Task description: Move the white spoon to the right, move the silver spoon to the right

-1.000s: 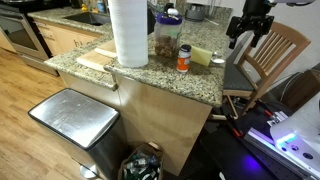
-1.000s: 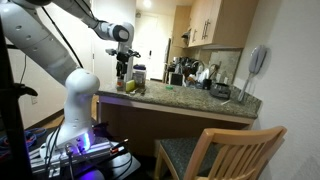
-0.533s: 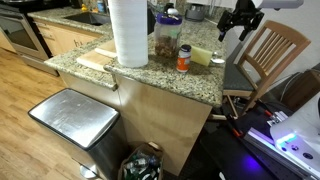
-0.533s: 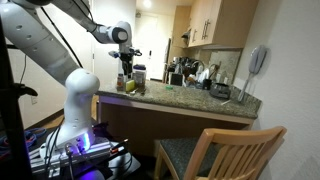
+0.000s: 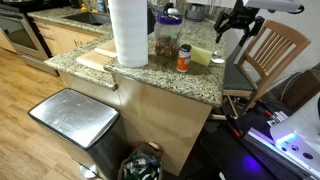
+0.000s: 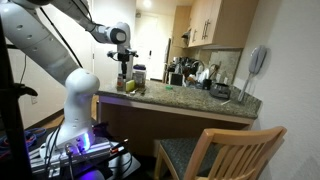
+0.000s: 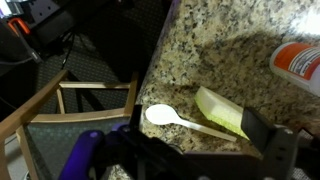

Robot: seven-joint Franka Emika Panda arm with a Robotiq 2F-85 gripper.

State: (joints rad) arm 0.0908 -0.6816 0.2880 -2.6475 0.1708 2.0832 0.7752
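The white spoon [image 7: 175, 118] lies on the granite counter [image 7: 220, 50] near its edge, with its bowl toward the chair and its handle running alongside a yellow-green sponge [image 7: 222, 110]. In an exterior view the spoon [image 5: 216, 62] is a small pale shape beside the sponge [image 5: 203, 55]. My gripper [image 7: 198, 150] is open and empty and hovers above the spoon, with its fingers on either side of it. It shows above the counter's end in both exterior views [image 5: 238, 22] [image 6: 122, 62]. No silver spoon is in view.
An orange-labelled bottle [image 5: 184, 58], a filled jar [image 5: 167, 36] and a paper towel roll [image 5: 128, 32] stand on the counter. A wooden chair [image 5: 270, 52] stands beside the counter's end. A steel bin [image 5: 75, 115] sits on the floor below.
My gripper has moved from over the chair toward the counter's end and now hangs above the spoon and sponge. Nothing on the counter has moved.
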